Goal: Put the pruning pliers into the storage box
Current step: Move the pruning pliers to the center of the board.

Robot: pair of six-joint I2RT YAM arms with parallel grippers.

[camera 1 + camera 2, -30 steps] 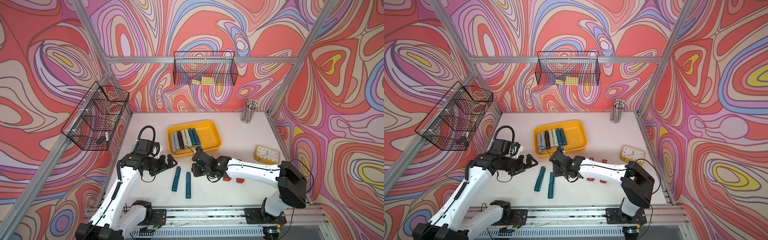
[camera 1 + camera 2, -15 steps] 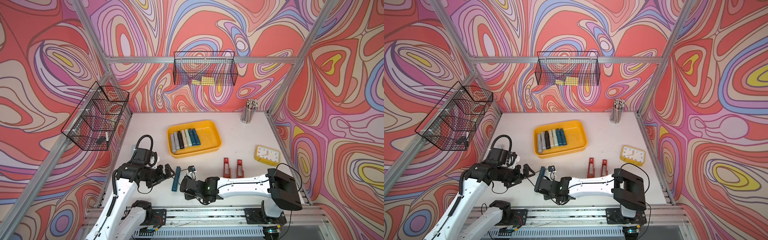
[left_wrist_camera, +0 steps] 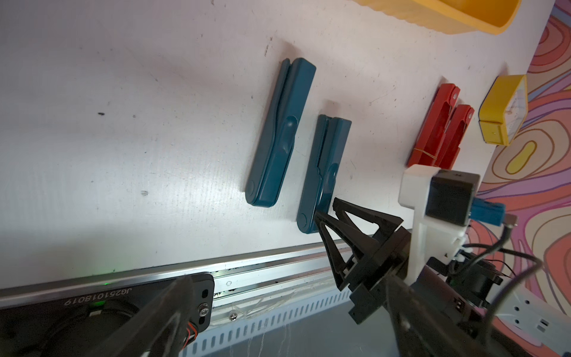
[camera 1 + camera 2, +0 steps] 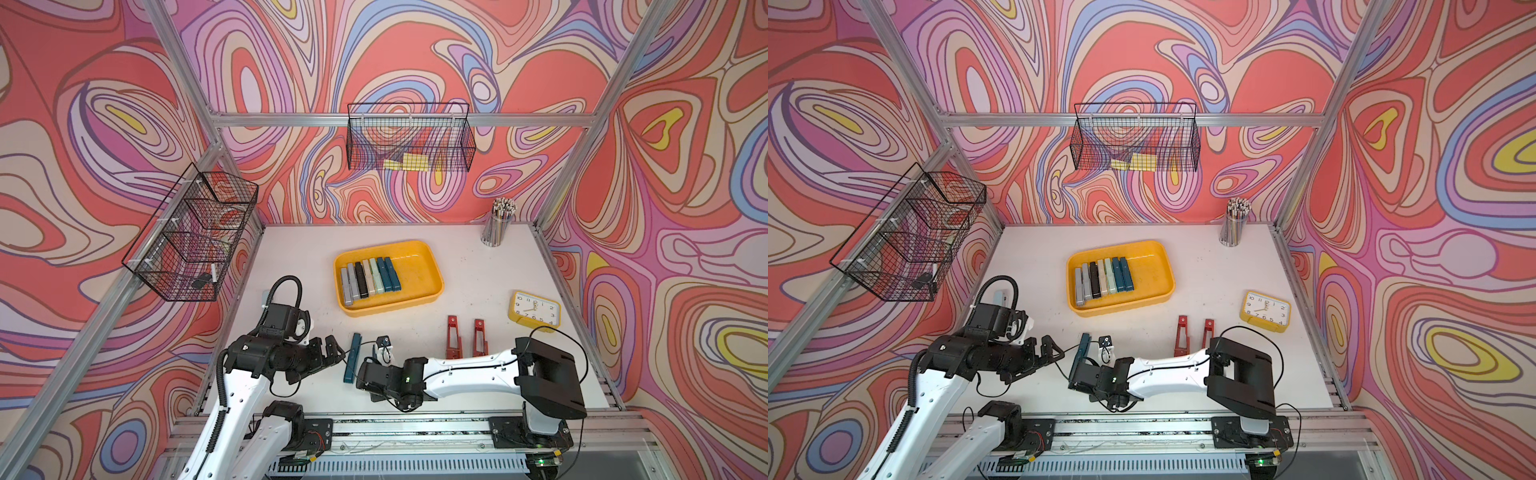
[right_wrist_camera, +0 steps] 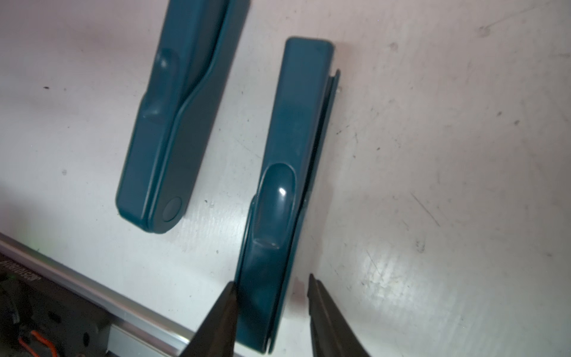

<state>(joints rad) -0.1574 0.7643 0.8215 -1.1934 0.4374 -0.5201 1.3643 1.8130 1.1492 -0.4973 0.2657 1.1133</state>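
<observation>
Tabletop (image 5: pixel 432 154): right tool (image 5: pixel 271 279) astride teal pliers (image 5: pixel 287 139)

Bright, even light; soft shadows

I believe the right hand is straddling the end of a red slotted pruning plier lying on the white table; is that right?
Not quite: the colour and the shape are wrong. The right wrist view shows the right hand straddling the end of a teal bar-shaped pruning plier, not a red one, lying on the white table.
</observation>
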